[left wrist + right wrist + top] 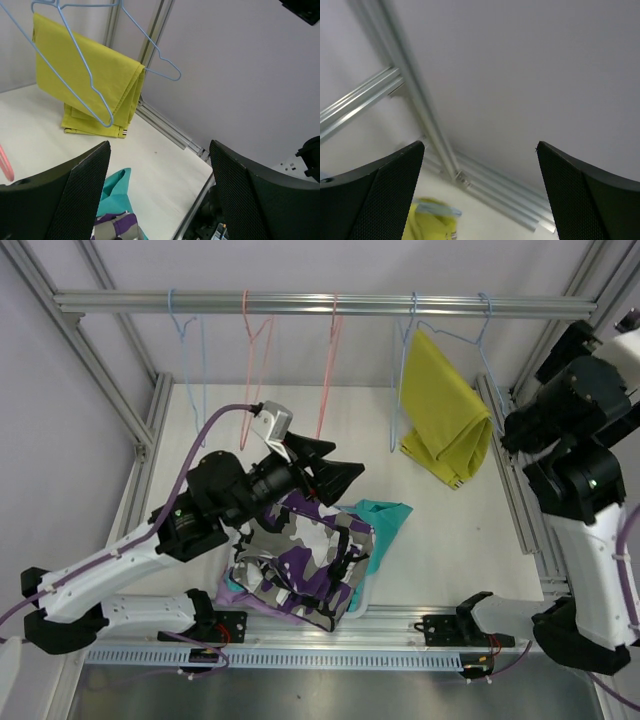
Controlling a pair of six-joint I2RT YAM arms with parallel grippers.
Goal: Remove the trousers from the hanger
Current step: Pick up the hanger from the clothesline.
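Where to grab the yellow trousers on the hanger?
Probably the lower end by the striped cuffs of the yellow trousers, coming from the near side: it hangs clear at the bottom, while wire of the blue hanger crosses the cloth higher up.

The mustard yellow trousers (445,415) hang folded over a blue wire hanger (447,334) on the rail at the back right. Their lower end, with striped cuffs (122,132), reaches down to the white table (450,540). Three more pairs lie heaped together near the front of the table. The purple, white and black camouflage trousers (300,560) are crumpled on top. The teal trousers (388,523) stick out at the right, and a lilac edge (233,590) shows underneath at the left.
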